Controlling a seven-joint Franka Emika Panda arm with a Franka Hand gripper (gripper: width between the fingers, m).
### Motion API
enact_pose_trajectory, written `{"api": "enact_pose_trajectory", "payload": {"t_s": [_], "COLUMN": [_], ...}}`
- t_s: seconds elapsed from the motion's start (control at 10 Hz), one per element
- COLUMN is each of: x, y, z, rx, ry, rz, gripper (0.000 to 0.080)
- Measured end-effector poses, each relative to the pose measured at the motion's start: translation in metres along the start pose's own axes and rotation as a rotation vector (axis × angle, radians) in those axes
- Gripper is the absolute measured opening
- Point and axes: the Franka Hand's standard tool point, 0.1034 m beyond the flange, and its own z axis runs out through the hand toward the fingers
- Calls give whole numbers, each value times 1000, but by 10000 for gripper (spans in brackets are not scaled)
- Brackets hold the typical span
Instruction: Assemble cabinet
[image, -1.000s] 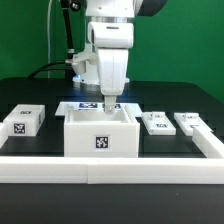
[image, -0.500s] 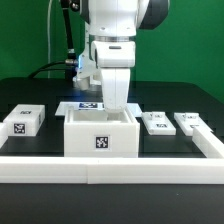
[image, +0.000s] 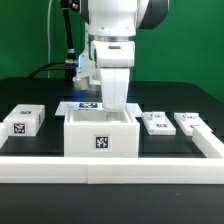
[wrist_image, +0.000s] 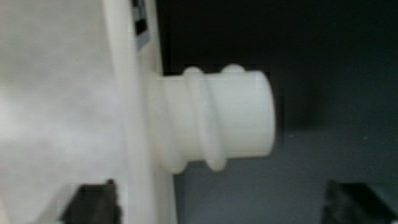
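The white cabinet body (image: 99, 134), an open box with a tag on its front, stands at the table's middle. My gripper (image: 116, 104) reaches down at the box's back wall, towards the exterior view's right, with its tips below the rim. In the wrist view the gripper (wrist_image: 228, 205) is open. One dark finger (wrist_image: 91, 201) lies over the white cabinet wall (wrist_image: 71, 100), the other (wrist_image: 365, 200) over the dark table. A white ribbed knob (wrist_image: 222, 115) sticks out of that wall between the jaws. Nothing is held.
A white tagged part (image: 24, 121) lies at the exterior view's left. Two smaller white parts (image: 156, 123) (image: 192, 123) lie at its right. The marker board (image: 82, 106) lies behind the cabinet body. A white rail (image: 110, 166) runs along the front and up the right side.
Since a second ago the gripper has shifted a little to the exterior view's right and sunk lower at the box's back wall. It has stayed still over the last half second.
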Motion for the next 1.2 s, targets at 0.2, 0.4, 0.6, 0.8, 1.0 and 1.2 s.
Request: {"api": "enact_pose_trajectory", "payload": {"t_s": [0.2, 0.4, 0.6, 0.8, 1.0, 1.2], "x": [0, 0, -1, -1, -1, 3], "y": [0, 0, 1, 1, 2, 24], "z": [0, 0, -1, -1, 0, -1], "rx": [0, 0, -6, -6, 4, -7], "ry": [0, 0, 0, 0, 0, 2], "rz": [0, 0, 2, 2, 2, -10], "gripper": [279, 90, 35, 35, 35, 35]}}
